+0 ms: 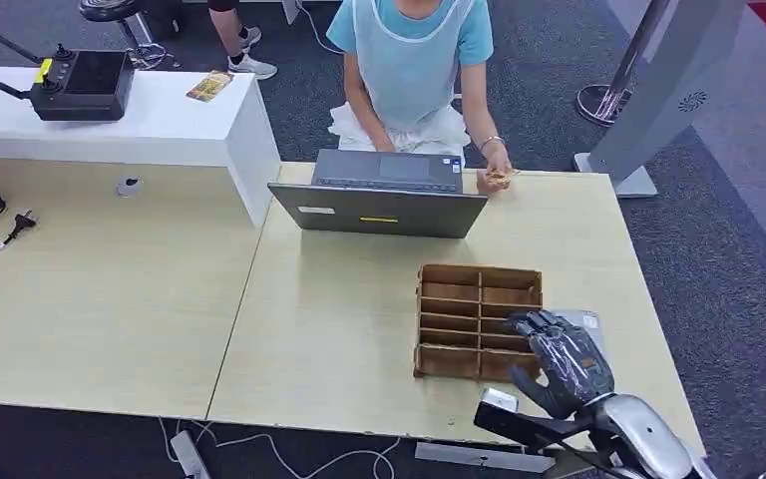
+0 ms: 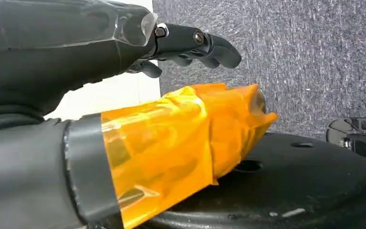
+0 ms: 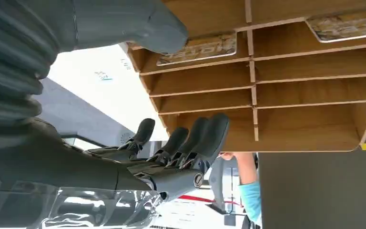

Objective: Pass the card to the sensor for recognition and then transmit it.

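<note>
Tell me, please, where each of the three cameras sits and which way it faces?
Head view: high on the body, looking down at the table, wooden rack, laptop; right hand shows.
Left wrist view: behind the left hand, facing carpet.
Right wrist view: behind the right hand, facing the rack.
Head and right wrist share rack and right hand.

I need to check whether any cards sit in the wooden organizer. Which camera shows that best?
The right wrist view: it looks straight into the wooden organizer, where cards lie in two slots. The head view shows most of the organizer from above, right hand over its right side, but no cards. The left wrist view faces carpet.
</note>
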### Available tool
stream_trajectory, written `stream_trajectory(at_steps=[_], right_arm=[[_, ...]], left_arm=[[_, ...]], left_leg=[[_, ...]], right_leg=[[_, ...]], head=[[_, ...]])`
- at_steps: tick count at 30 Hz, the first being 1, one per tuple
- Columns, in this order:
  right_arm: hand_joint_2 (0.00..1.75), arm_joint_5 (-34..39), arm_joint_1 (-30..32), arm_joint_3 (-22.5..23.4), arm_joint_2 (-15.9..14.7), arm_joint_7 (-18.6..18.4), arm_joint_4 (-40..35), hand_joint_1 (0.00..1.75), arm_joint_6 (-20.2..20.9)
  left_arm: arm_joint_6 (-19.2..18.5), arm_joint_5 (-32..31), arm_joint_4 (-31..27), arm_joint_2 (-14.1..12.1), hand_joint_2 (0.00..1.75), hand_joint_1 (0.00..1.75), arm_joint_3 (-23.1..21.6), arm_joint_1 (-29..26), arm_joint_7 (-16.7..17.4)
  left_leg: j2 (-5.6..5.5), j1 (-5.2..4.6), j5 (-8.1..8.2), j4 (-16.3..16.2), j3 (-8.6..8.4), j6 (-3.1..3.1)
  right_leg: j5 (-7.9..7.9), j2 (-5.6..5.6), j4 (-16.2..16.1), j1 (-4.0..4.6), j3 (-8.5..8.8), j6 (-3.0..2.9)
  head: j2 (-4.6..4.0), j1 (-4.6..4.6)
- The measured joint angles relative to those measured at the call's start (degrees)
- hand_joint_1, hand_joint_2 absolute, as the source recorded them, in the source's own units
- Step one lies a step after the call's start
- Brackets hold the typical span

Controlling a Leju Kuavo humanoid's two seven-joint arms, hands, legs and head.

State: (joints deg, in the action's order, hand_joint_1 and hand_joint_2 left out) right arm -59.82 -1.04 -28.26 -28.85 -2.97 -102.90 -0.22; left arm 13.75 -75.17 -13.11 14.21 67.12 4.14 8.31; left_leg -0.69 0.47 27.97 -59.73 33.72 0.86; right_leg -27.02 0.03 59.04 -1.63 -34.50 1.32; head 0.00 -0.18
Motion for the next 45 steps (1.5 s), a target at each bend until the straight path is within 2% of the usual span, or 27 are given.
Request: stream_trajectory(at_steps=[7,15,22,26,29,33,35,40,43,45], right_arm=[[1.75,0.0,-0.9,-1.0,0.6,0.0,0.9,0.59,0.0],[1.75,-0.8,-1.4,-1.9,1.0,-0.2,1.7,0.65,-0.1],[1.75,-1.6,-1.6,-2.4,1.2,-1.1,2.4,0.87,-0.6],[1.75,-2.3,-1.6,-2.4,1.5,-1.4,2.7,0.84,-0.9],[1.75,-3.3,-1.6,-2.4,1.6,-2.1,3.0,0.91,-1.0],[1.75,-4.5,-1.7,-2.4,2.0,-2.5,3.7,0.8,-1.1],[1.75,-4.7,-1.7,-2.4,2.1,-2.5,3.9,0.58,-1.1],[1.75,-5.2,-2.1,-2.4,2.5,-2.9,4.7,0.66,-1.1],[1.75,-5.6,-2.4,-2.4,2.7,-3.0,5.1,0.63,-1.1],[1.75,-5.7,-2.6,-2.5,2.9,-3.0,5.3,0.77,-1.1]], left_arm=[[0.0,-0.1,0.0,0.0,0.0,0.0,0.0,0.0,0.0],[0.0,-0.1,0.0,0.0,0.0,0.0,0.0,0.0,0.0],[-0.1,-0.5,0.0,0.0,0.0,0.0,0.0,0.0,0.0],[-0.1,-0.6,0.0,0.0,0.0,0.0,0.0,0.0,0.0],[-0.1,-0.7,0.0,0.0,0.0,0.0,0.0,0.0,0.1],[-0.1,-0.8,0.0,0.0,0.0,0.0,0.0,0.0,0.1],[-0.1,-0.8,0.0,0.0,0.0,0.0,0.0,0.0,0.1],[-0.2,-0.8,0.0,0.0,0.0,0.0,0.0,0.0,0.1],[-0.2,-0.8,0.0,0.0,0.0,0.0,0.0,0.0,0.1],[-0.2,-0.9,0.0,0.0,0.0,0.0,0.0,0.0,0.1]], left_leg=[[0.0,0.0,0.0,0.0,0.0,0.0],[0.0,0.0,0.0,0.0,0.0,0.0],[0.0,0.0,0.0,0.0,0.0,0.0],[0.0,0.0,0.0,0.0,0.0,0.0],[0.0,0.0,0.0,0.0,0.0,0.0],[0.0,0.0,0.0,0.0,0.0,0.0],[0.0,0.0,0.0,0.0,0.0,0.0],[0.0,0.0,0.0,0.0,0.0,0.0],[0.0,0.0,0.0,0.0,0.0,0.0],[0.0,0.0,0.0,0.0,0.0,0.0]], right_leg=[[0.0,0.0,0.0,0.0,0.0,0.0],[0.0,0.0,0.0,0.0,0.0,0.0],[0.0,0.0,0.0,0.0,0.0,0.0],[0.0,0.0,0.0,0.0,0.0,0.0],[0.0,0.0,0.0,0.0,0.0,0.0],[0.0,0.0,0.0,0.0,0.0,0.0],[0.0,0.0,0.0,0.0,0.0,0.0],[0.0,0.0,0.0,0.0,0.0,0.0],[0.0,0.01,0.0,0.0,0.0,0.0],[0.0,0.01,0.0,0.0,0.0,0.0]], head=[[0.0,0.0],[0.0,0.0],[0.0,0.0],[0.0,0.0],[0.0,0.0],[0.0,0.0],[0.0,0.0],[0.0,0.0],[0.0,0.0],[0.0,0.0]])
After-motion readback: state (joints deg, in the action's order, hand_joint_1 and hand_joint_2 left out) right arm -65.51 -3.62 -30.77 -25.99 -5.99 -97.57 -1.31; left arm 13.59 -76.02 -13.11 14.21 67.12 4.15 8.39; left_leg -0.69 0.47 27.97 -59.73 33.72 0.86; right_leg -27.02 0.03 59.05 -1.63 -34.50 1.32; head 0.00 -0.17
